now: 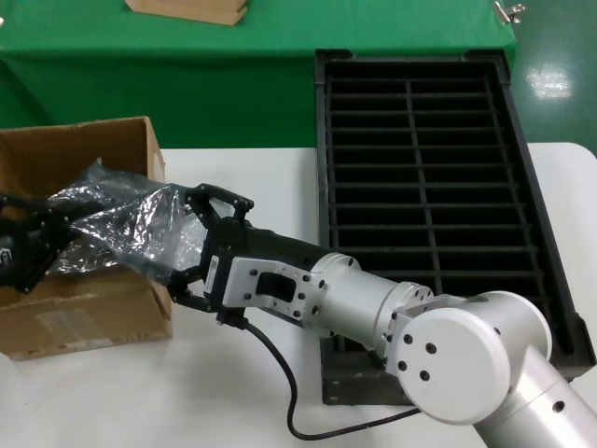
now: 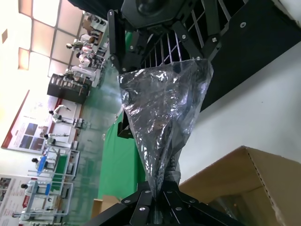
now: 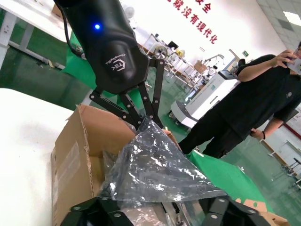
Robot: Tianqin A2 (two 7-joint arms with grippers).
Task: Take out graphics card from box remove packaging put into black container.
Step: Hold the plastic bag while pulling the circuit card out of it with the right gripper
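The step in hand is judged to be the removal of the packaging (image 1: pixel 126 224): the crinkled, shiny bag is stretched between the two grippers at the left of the head view, above the open top of the box (image 1: pixel 79 308). The left gripper (image 1: pixel 37 233) is seen at the far left edge of the frame, closed on one end of the bag, and in the left wrist view its fingers (image 2: pixel 155 195) are pinched on the narrow, gathered end. The right gripper (image 1: pixel 191 247) is placed in the middle left of the frame, just beside the box, and the other, wider end of the bag lies between its opening fingers. A dark shape is seen inside the bag in the left wrist view, probably the graphics card (image 2: pixel 181 122), but its bracket cannot be made out. The black container (image 1: pixel 420 93) is located at the right of the head view, well apart from the bag, and its slots are seen without any card. For the next move, it is judged that the bag must be opened or pulled off while the card is kept from falling, and then the card must be carried to a slot at the right.
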